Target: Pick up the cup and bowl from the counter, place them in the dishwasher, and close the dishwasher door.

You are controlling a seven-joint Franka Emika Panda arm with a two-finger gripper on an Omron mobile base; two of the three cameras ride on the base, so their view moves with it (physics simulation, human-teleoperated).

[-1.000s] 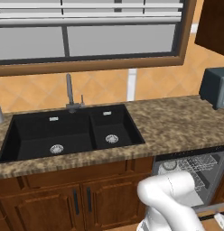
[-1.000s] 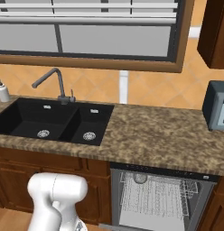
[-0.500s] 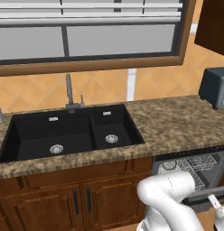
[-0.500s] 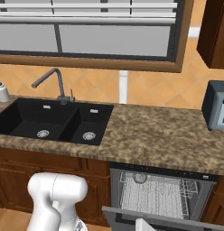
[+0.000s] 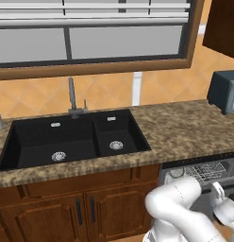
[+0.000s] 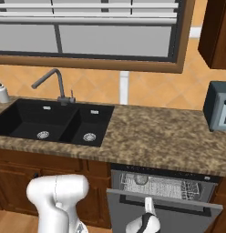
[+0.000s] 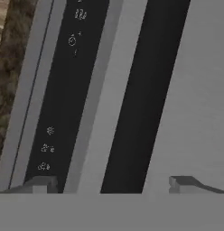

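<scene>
The desk [image 6: 165,136] is a long brown-and-tan speckled granite slab set above reddish-brown wooden cabinets, with a black double basin let into its left part; the dishwasher [image 6: 162,186] is fitted under its right part, its pale wire rack seen through the gap at the top, with a round pale item lying in the rack near the left; the dishwasher door [image 6: 165,214] is a flat grey panel, tilted outward at the top and partly open; in the hand view the door's grey top edge [image 7: 105,103] is seen close up beside a dark band with small white markings.
</scene>
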